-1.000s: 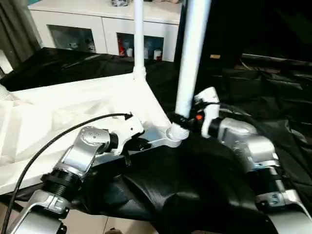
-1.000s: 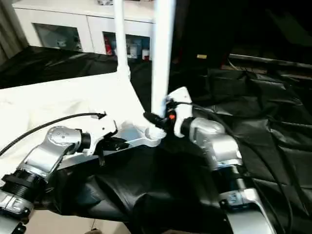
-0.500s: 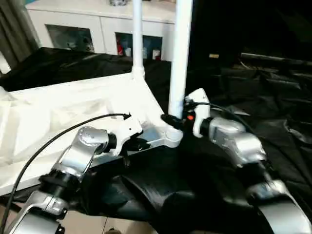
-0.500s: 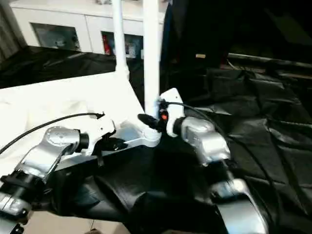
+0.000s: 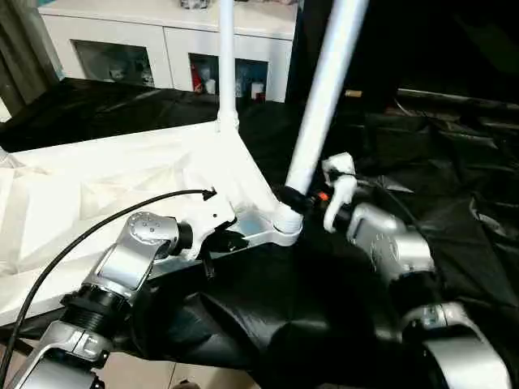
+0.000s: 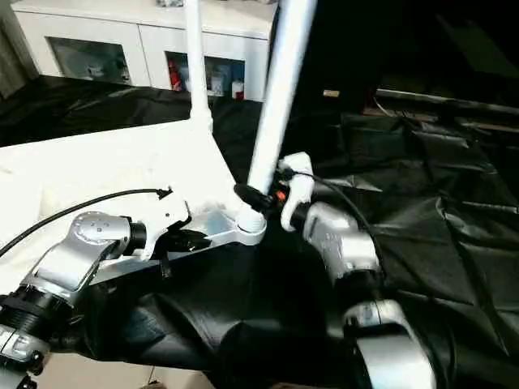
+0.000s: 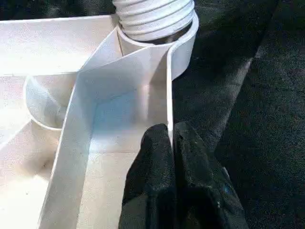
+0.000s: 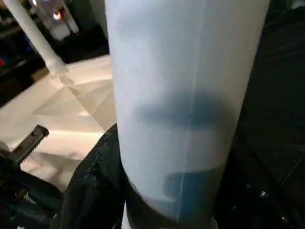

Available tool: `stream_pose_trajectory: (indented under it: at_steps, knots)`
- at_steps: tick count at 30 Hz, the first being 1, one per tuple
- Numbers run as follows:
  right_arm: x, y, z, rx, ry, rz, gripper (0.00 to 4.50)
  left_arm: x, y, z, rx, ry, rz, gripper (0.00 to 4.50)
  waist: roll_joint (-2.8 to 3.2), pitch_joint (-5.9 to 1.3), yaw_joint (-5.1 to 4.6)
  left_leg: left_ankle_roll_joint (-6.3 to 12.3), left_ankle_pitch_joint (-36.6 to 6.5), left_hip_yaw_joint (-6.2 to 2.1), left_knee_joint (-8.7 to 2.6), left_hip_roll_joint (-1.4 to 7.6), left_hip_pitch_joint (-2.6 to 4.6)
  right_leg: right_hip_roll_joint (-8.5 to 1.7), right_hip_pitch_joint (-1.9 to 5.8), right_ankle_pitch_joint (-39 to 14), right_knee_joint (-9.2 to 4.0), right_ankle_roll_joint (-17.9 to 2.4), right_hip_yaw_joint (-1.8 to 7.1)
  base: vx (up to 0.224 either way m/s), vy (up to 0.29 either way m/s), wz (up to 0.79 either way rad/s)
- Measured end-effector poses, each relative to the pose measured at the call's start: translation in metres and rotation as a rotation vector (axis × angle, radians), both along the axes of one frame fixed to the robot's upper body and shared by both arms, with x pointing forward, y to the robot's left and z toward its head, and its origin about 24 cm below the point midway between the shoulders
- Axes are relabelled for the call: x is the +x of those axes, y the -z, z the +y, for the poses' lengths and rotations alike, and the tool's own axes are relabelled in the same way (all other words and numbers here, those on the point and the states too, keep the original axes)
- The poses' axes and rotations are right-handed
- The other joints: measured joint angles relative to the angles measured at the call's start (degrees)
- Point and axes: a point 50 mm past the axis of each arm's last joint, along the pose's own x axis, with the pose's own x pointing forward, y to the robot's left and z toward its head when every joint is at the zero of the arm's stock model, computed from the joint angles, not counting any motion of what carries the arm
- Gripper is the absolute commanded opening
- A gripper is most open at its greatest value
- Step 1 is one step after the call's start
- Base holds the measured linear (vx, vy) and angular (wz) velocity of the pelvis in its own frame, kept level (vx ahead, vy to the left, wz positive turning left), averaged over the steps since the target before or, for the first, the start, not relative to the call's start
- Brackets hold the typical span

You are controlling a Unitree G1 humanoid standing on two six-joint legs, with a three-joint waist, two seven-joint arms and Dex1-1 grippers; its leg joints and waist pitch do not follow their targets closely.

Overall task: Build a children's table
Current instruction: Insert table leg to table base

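The children's table top [image 5: 105, 186] lies upside down on the black-draped work table. One white leg [image 5: 226, 65] stands upright in its far corner. A second leg [image 5: 324, 97] leans to the right, its threaded base [image 7: 155, 14] at the near corner socket [image 5: 284, 225]. My right gripper [image 5: 294, 198] is shut on this leaning leg just above the base, and the leg [image 8: 186, 95] runs between its black fingers in the right wrist view. My left gripper [image 5: 220, 241] is shut on the top's near rim [image 7: 167, 95], left of that socket.
A white cabinet [image 5: 162, 40] with glass doors stands behind the work table. Wrinkled black cloth [image 5: 438, 146] covers the table to the right. A black cable [image 5: 97, 228] arcs over my left forearm. The table's front edge lies just below my left arm.
The near leg stood almost upright half a second ago; now its top leans to the right, with my right gripper still on its base. My left gripper has kept its hold on the rim.
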Motion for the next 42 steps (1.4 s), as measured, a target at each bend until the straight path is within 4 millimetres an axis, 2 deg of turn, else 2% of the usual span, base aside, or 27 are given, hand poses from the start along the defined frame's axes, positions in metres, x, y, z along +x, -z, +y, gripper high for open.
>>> stream_pose_trajectory:
  at_steps: [6,12,16,23,26,33,35,42]
  knots:
    - [-0.006,0.012,-0.003,0.097,0.064,-0.005,1.90,0.000,0.001,0.001,0.001,-0.005,0.001,0.00,0.04,-0.01,-0.06,0.00,0.00,-0.01,0.00,0.00,0.11,0.00,0.09,-0.01,0.00,0.01,0.00,0.000,0.000,0.00]
    - [-0.014,0.018,-0.006,0.097,0.077,-0.040,1.90,0.000,0.003,0.001,-0.004,-0.011,0.010,0.00,0.22,0.01,0.04,-0.01,0.00,-0.02,-0.12,-0.01,0.77,0.00,0.46,-0.13,-0.14,0.20,-0.01,0.000,0.000,0.00]
    - [-0.018,0.016,-0.005,0.046,0.058,-0.087,1.90,0.000,0.003,0.001,-0.007,-0.012,0.014,0.00,0.43,-0.02,0.01,-0.01,0.00,-0.02,-0.22,-0.02,0.80,0.01,0.52,-0.15,-0.21,0.22,-0.01,0.000,0.000,0.00]
    - [-0.018,0.008,0.001,-0.097,-0.008,-0.184,1.90,0.000,0.003,0.002,-0.006,-0.010,0.010,0.00,0.41,-0.02,-0.05,-0.01,0.00,-0.02,-0.25,-0.02,0.79,0.01,0.52,-0.15,-0.26,0.24,-0.02,0.000,0.000,0.00]
    - [-0.017,0.006,0.004,-0.163,-0.045,-0.208,1.89,0.000,0.003,0.002,-0.003,-0.011,0.009,0.00,0.33,-0.03,-0.08,-0.01,0.00,-0.03,-0.26,-0.02,0.79,0.01,0.53,-0.16,-0.26,0.24,-0.03,0.000,0.000,0.00]
    - [-0.013,0.002,0.010,-0.252,-0.174,-0.223,1.89,-0.003,0.003,0.005,0.012,0.002,0.007,0.00,-0.47,-0.21,-0.21,-0.01,0.00,-0.01,-0.51,-0.02,0.80,0.01,0.53,-0.19,-0.35,0.28,-0.04,0.000,0.000,0.00]
    - [-0.013,0.001,0.010,-0.265,-0.218,-0.226,1.89,-0.004,0.002,0.007,0.016,0.011,0.007,0.00,-0.71,-0.33,-0.22,-0.01,0.00,-0.01,-0.73,-0.01,0.81,0.03,0.53,-0.20,-0.51,0.29,-0.06,0.000,0.000,0.00]
    - [-0.013,-0.004,0.008,-0.264,-0.364,-0.233,1.89,-0.010,-0.002,0.014,0.011,0.067,0.038,0.00,-1.01,-0.29,-0.33,-0.02,-0.01,0.09,-1.35,-0.01,0.82,0.08,0.50,-0.19,-0.93,-0.02,-0.08,0.000,0.000,0.00]
